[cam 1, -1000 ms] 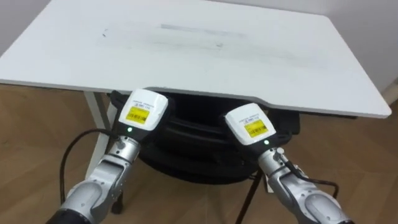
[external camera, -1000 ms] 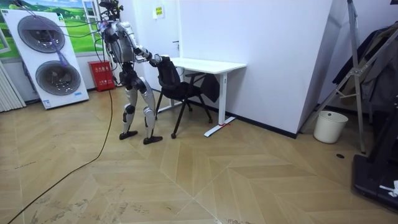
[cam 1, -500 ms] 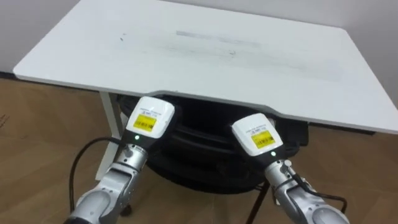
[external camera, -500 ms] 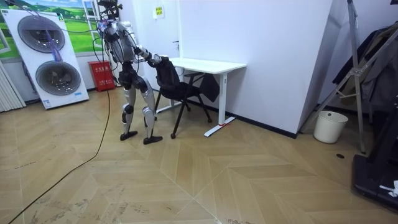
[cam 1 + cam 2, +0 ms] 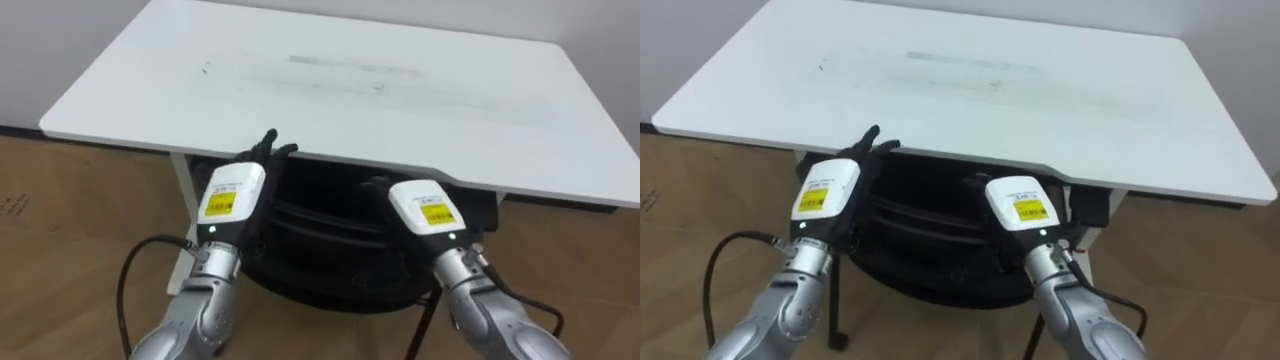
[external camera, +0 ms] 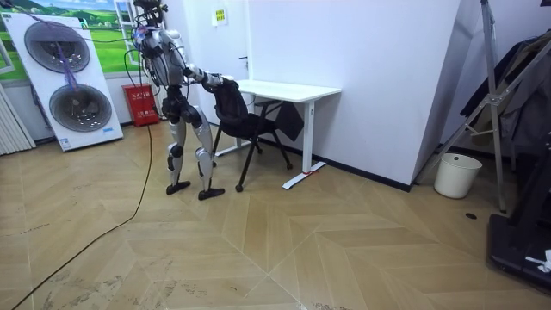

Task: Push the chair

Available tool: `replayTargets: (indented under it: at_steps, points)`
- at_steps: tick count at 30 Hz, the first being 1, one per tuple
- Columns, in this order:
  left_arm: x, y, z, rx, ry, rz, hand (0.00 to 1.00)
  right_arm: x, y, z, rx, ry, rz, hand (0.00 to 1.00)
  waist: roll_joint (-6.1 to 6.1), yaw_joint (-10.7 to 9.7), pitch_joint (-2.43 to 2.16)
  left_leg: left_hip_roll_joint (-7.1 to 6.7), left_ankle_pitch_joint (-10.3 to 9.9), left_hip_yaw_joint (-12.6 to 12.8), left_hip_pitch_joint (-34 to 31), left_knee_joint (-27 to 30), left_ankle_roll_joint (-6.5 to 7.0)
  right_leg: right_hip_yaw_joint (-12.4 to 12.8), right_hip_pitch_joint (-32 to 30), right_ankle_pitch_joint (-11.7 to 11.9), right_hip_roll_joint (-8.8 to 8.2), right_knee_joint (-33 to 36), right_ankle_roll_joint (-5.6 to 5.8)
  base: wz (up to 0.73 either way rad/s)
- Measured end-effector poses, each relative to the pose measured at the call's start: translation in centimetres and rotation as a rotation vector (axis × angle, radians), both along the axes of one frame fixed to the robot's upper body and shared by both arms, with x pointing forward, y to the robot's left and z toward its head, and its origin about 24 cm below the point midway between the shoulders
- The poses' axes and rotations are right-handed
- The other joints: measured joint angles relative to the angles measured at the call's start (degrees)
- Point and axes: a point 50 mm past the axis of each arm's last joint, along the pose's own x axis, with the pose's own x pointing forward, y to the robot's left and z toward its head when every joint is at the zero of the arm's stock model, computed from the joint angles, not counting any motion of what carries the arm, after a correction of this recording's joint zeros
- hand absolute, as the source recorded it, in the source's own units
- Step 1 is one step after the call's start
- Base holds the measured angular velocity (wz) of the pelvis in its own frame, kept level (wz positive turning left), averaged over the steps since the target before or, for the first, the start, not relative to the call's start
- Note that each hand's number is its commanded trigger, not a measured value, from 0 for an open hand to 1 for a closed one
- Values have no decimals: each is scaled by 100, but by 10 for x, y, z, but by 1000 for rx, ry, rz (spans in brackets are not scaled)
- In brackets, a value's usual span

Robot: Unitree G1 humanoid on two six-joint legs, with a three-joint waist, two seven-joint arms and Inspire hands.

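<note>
Bright, even light falls across the white bench (image 5: 400, 90), with a pale sheen streaking its upper middle. Underneath, at centre frame, deep shadow swallows the black chair (image 5: 320, 240). Over in the room view the light is soft, with only faint shadows on the floor (image 6: 258, 241).

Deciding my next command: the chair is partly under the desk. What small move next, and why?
Probably let go and draw both hands back: left hand and right hand are both opening and coming off the chair back, though its seat sticks out from under the white desk.
</note>
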Motion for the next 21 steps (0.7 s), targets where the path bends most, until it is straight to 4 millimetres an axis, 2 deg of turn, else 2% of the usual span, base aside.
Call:
replayTargets:
  at_steps: [3,6,8,11,13,14,15,18,19,20,21]
  points:
    - [6,19,11,-116,-23,102,0,-2,-8,10,135,-12,-45,0,83,-26,55,-2,3,-6,-38,-1,1,0,-41,0,-1,-2,0,2]
    - [9,35,28,-161,-91,164,0,-6,-15,19,223,-25,-57,0,85,1,51,-24,12,-87,-182,17,13,-52,-135,-4,-34,0,9,12]
    - [10,43,33,-164,-116,191,0,-9,-19,23,226,-35,-60,0,105,-5,46,-59,36,-113,-206,15,31,-51,-150,47,-65,-1,-39,8]
    - [10,61,52,-202,-242,280,0,-14,-29,27,216,-56,-71,0,103,-66,37,-116,48,-39,-191,28,77,-3,-135,54,-124,1,12,5]
    - [5,87,75,-244,-427,382,0,-21,-36,35,237,-89,-54,0,138,-106,23,-177,68,73,-106,5,107,154,-90,44,-159,0,80,-4]
    - [3,94,79,-247,-466,410,0,-22,-37,36,236,-93,-52,0,148,-138,17,-188,68,100,-87,0,107,169,-69,43,-170,-7,97,0]
    - [0,106,85,-270,-528,461,0,-23,-41,36,235,-91,-65,0,150,-205,15,-215,76,125,-49,-13,121,293,-32,32,-172,-15,134,7]
    - [-10,125,90,-315,-622,585,0,-33,-66,44,354,-108,-152,0,157,-229,19,-292,89,194,-20,-26,161,506,-50,16,-198,6,215,-2]
    - [-16,132,88,-334,-640,638,0,-37,-77,53,444,-176,-235,0,175,-224,10,-303,76,245,0,-27,187,620,-51,-28,-177,15,288,-10]
    - [-21,137,86,-333,-645,668,0,-37,-87,61,505,-250,-305,0,205,-229,-4,-301,51,263,2,-25,230,695,-54,-27,-145,2,297,-11]
    - [-29,142,81,-335,-646,711,0,-37,-111,81,614,-412,-447,0,244,-237,-25,-306,23,290,-4,-39,268,808,-58,-15,-103,-26,312,-8]
